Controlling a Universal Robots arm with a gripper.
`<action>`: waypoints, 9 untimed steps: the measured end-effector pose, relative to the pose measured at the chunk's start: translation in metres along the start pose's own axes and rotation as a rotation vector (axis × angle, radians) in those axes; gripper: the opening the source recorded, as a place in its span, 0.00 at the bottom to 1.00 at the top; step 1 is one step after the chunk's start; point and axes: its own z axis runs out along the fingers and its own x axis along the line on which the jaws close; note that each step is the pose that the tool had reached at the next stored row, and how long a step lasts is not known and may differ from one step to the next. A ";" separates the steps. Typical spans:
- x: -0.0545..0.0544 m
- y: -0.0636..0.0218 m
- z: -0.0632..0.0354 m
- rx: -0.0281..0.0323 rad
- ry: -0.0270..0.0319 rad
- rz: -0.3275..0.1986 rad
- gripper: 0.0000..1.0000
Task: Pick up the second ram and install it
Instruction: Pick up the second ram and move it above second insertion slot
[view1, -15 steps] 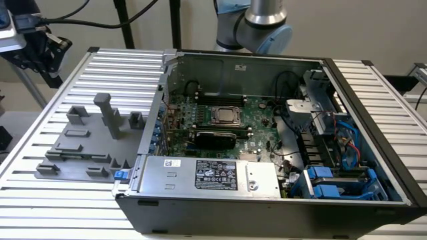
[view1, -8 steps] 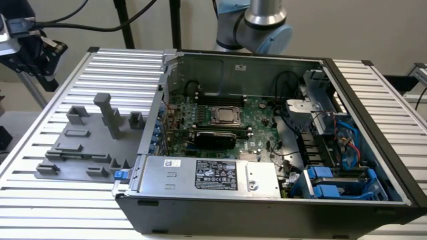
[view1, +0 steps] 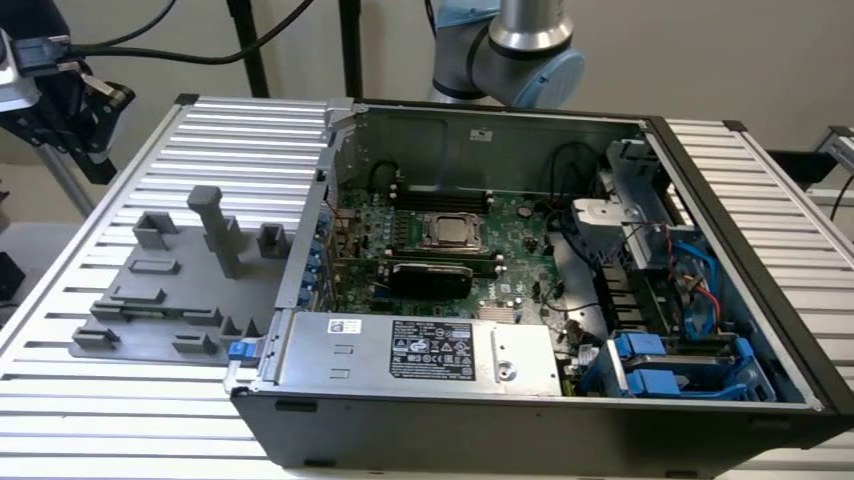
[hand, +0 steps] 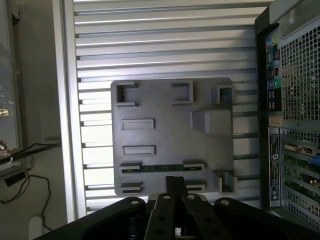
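Wrist camera catches the second ram standing on edge in a slot of the grey holder tray, just ahead of the gripper, clenched or released I cannot tell, while the exterior view takes in the open computer case beside that tray on the slatted table

The slatted table carries a grey fixture plate and a computer case.
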 end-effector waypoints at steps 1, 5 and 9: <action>0.000 0.0000 0.0000 0.0000 0.0000 0.000 0.11; 0.000 0.0000 0.0000 0.0000 0.0000 0.000 0.11; 0.000 0.0000 0.0000 0.0000 0.0000 -0.001 0.11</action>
